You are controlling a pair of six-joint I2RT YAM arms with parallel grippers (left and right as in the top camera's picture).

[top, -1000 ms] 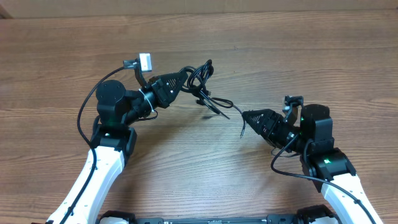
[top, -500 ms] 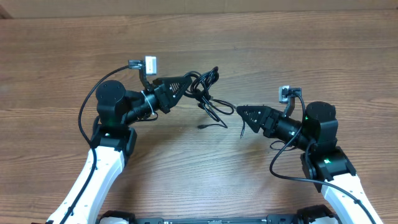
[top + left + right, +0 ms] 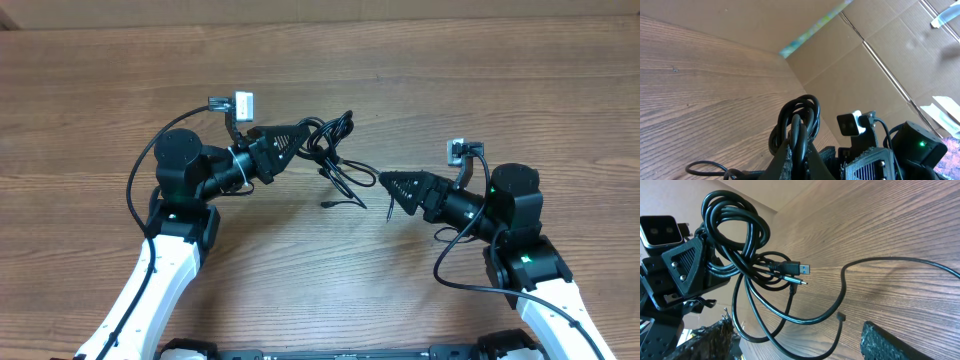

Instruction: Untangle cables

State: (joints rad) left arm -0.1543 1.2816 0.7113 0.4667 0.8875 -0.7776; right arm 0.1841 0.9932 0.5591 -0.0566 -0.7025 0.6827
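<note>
Biggest thing here is the brown wood-grain table [image 3: 420, 70], which fills pretty much the whole overhead view. In the left wrist view, a wall of plain tan cardboard [image 3: 880, 75] takes up the upper right of the frame.

Next up are the two arms. The left white-and-black robot arm [image 3: 180, 165] comes in from the lower left of the overhead frame and bends toward the centre. The right white-and-black robot arm [image 3: 515, 200] comes up from the lower right and points left, with a green light glowing on it.

The left gripper [image 3: 305, 130] is clamped down on the cables. In its own wrist view the two fingers are pinched together at the bottom edge, with the loops sticking up out of them. The right gripper [image 3: 385, 180] sits just right of centre with its jaws spread wide and nothing in them. In the right wrist view its rough black fingers [image 3: 715, 335] are way out at the bottom corners.

The thin black cables [image 3: 330, 135] are a looped clump hanging off the left gripper's tip, a bit above centre in the overhead view. Strands trail down and to the right above the table, ending near the right gripper without touching it.

Smallest bits: a flat USB plug [image 3: 802, 269] and a skinny little plug [image 3: 799, 283] poke out of the clump, mid-frame in the right wrist view.
</note>
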